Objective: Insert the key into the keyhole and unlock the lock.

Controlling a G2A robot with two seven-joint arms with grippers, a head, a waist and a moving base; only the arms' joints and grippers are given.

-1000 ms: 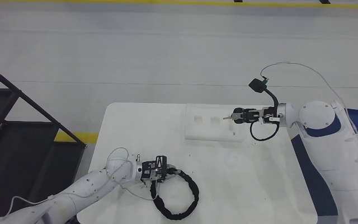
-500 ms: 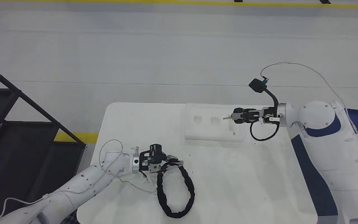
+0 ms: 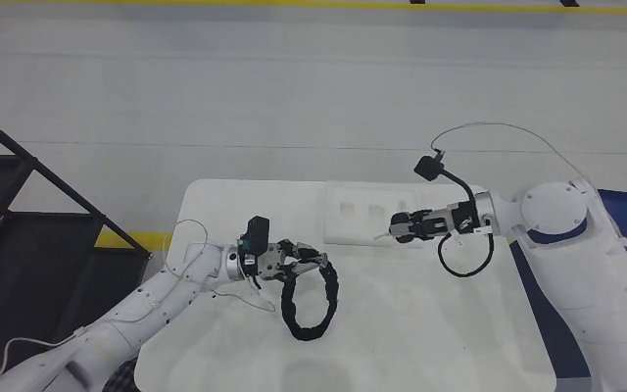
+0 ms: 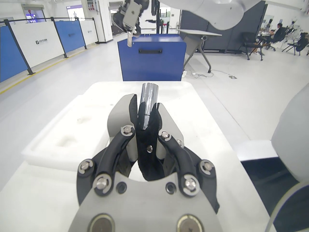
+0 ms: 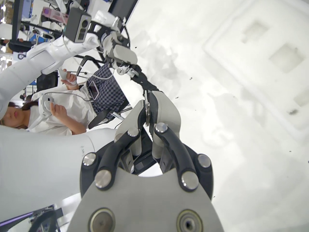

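Left gripper (image 3: 302,257), raised over the worktop (image 3: 421,323), clamps the lock (image 3: 315,302); right gripper (image 3: 396,228) pinches the key (image 3: 382,235) near a foam tray (image 3: 358,223).

1x key (image 4: 129,41), 1x cable lock (image 4: 149,95), 1x foam tray (image 3: 339,233)

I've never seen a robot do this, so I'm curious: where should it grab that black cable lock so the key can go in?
Likely the metal barrel, pinched across its sides near the back, coming from the cable side. The cable is floppy; the barrel is rigid, and its front end is left clear for the key. The left jaws hold it so.
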